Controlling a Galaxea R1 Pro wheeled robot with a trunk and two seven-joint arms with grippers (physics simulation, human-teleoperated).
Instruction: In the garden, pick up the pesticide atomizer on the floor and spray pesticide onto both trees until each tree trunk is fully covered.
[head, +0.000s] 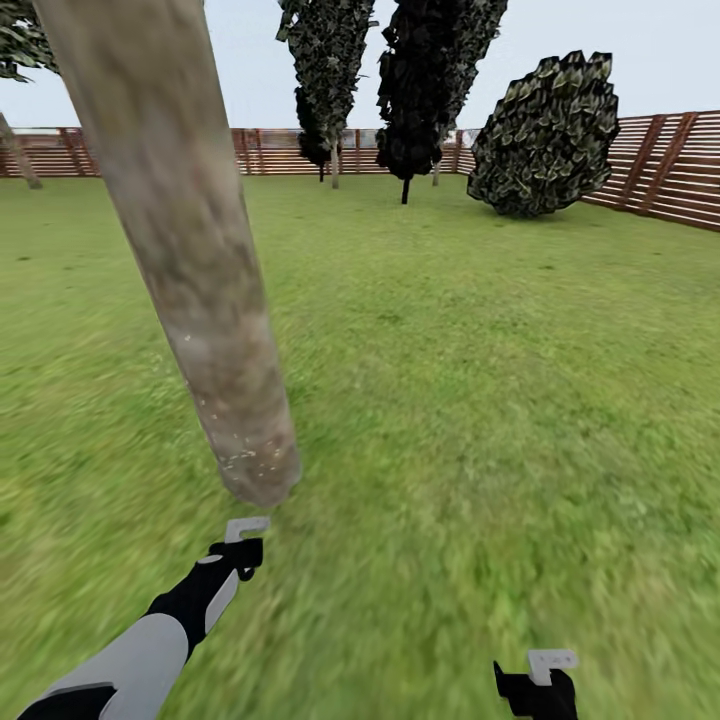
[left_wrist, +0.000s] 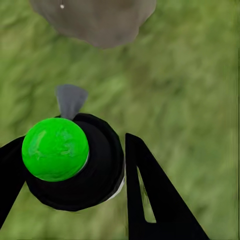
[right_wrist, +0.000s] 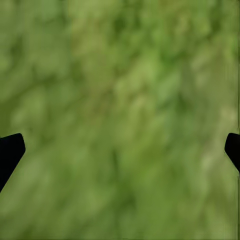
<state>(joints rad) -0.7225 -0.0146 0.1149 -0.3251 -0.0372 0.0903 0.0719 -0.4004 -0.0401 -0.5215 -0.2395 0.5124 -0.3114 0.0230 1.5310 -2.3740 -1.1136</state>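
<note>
A thick, mottled grey-brown tree trunk leans up from the grass floor just ahead on the left; its base also shows in the left wrist view. My left gripper hovers low right in front of that base, shut on the pesticide atomizer, a dark round bottle with a bright green spot. Its grey nozzle points toward the trunk. A second leaning trunk stands far off at the left by the fence. My right gripper is open over bare grass, fingertips wide apart.
Several dark-leaved cone trees and a rounded bush stand at the back. A brown slatted fence runs along the rear and right side. Open lawn stretches ahead and to the right.
</note>
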